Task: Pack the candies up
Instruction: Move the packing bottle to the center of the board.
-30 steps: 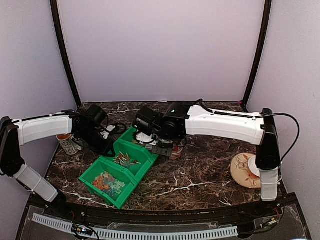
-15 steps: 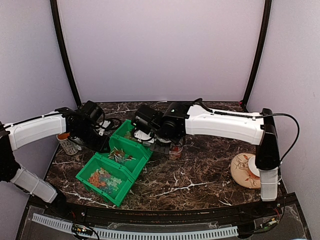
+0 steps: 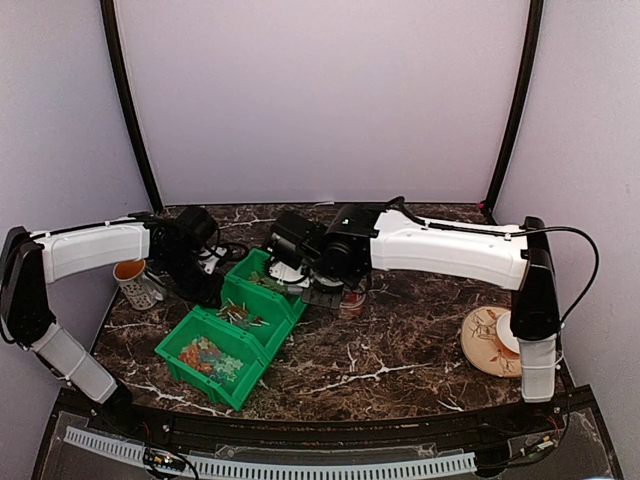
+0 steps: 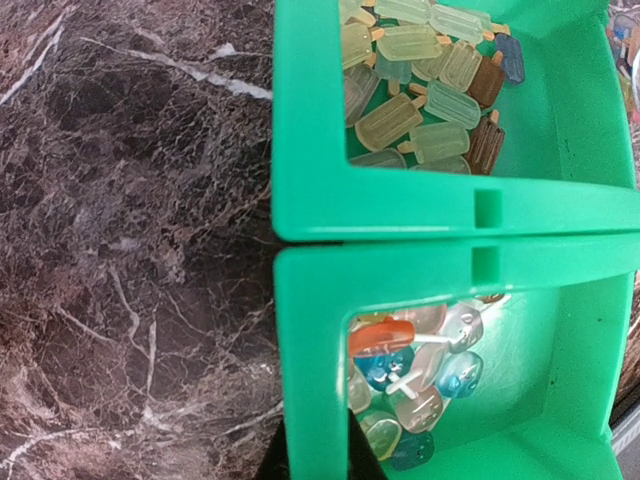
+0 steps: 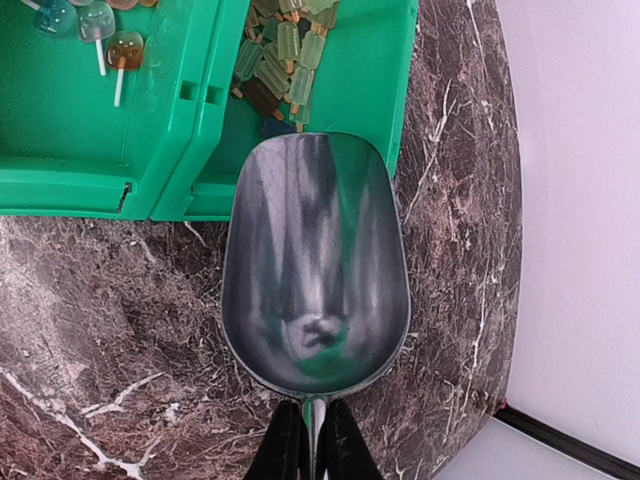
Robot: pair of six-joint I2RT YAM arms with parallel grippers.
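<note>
A patterned cup (image 3: 134, 285) stands far left, a floral plate (image 3: 483, 338) far right.

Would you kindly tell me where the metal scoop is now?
In the right wrist view, the metal scoop sits centre frame, held by the right claw, its lip over the rim of the green bin holding popsicle candies.
</note>
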